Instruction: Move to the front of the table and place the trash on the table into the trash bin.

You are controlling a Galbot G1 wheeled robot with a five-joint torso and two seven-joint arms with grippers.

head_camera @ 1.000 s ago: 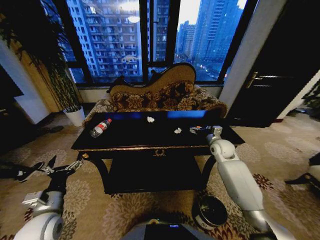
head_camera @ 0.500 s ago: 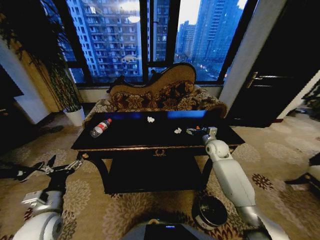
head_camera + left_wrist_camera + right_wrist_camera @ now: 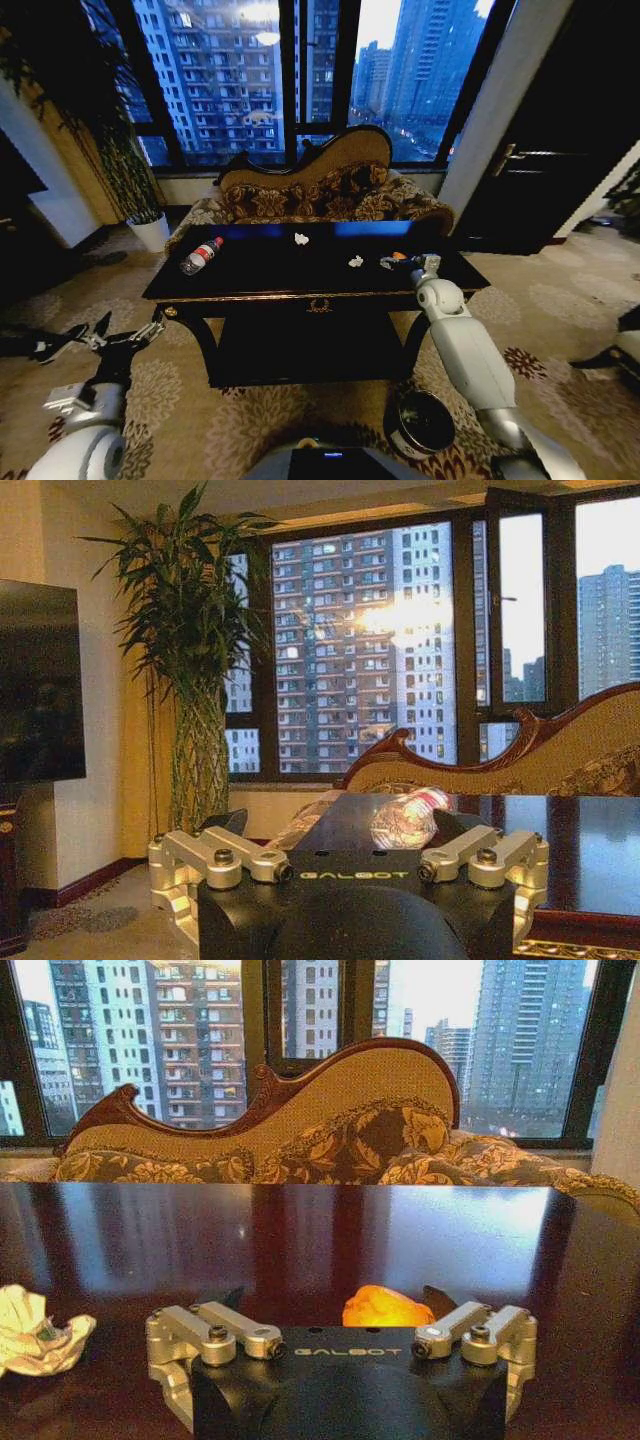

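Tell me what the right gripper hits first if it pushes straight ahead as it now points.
Most likely the orange piece: it lies on the table between the right gripper's open fingers. Beyond it the tabletop looks bare up to the sofa; depth is uncertain.

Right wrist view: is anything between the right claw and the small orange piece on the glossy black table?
Nothing visible. The small orange piece lies on the glossy black table directly ahead of the right claw, between its open fingers; the crumpled white scrap sits well aside.
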